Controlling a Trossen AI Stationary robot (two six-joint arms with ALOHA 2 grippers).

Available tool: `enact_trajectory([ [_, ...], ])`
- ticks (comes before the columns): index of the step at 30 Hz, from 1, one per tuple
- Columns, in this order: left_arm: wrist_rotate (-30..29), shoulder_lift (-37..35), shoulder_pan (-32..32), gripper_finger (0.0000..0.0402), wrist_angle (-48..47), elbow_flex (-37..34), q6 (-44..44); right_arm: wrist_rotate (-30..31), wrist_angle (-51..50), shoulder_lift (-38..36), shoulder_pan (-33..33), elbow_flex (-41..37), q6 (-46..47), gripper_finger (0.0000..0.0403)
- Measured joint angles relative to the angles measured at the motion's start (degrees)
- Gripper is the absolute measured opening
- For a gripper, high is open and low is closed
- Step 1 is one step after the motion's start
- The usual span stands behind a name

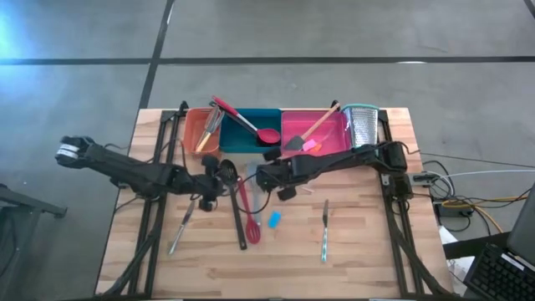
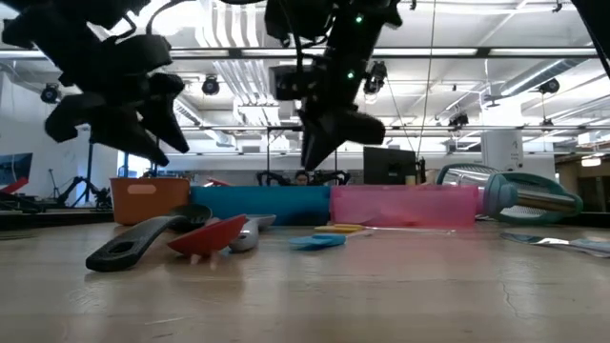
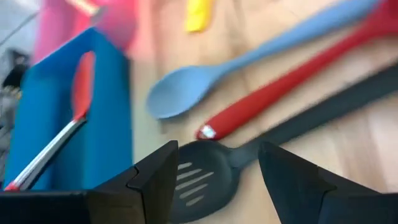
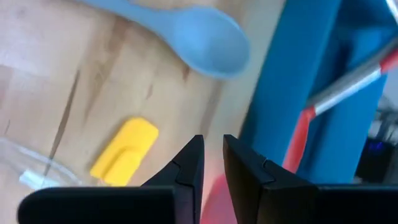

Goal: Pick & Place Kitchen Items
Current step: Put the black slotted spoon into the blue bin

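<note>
A pale butcher-block worktop (image 1: 351,242) of wooden strips stands on grey concrete floor; behind it lies a hall with ceiling lights. The left end effector (image 3: 214,180), fingers spread and empty, hovers over a black slotted spatula (image 3: 205,177), beside a red-handled utensil (image 3: 273,99) and a matte grey-blue spoon (image 3: 186,93). The right end effector (image 4: 211,165), fingers nearly pressed together with nothing between them, hangs near a yellow tool (image 4: 124,152) and the teal tray (image 1: 251,127), which holds a red spoon (image 1: 266,134). Wrist views are blurred
</note>
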Motion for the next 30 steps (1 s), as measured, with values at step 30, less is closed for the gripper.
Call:
enact_trajectory([
  [30,0.16,34.2,-14.34,0.0227,-15.0,21.93,14.23,-0.03,-4.68,-10.77,-6.64,-0.09,6.16,0.0052],
])
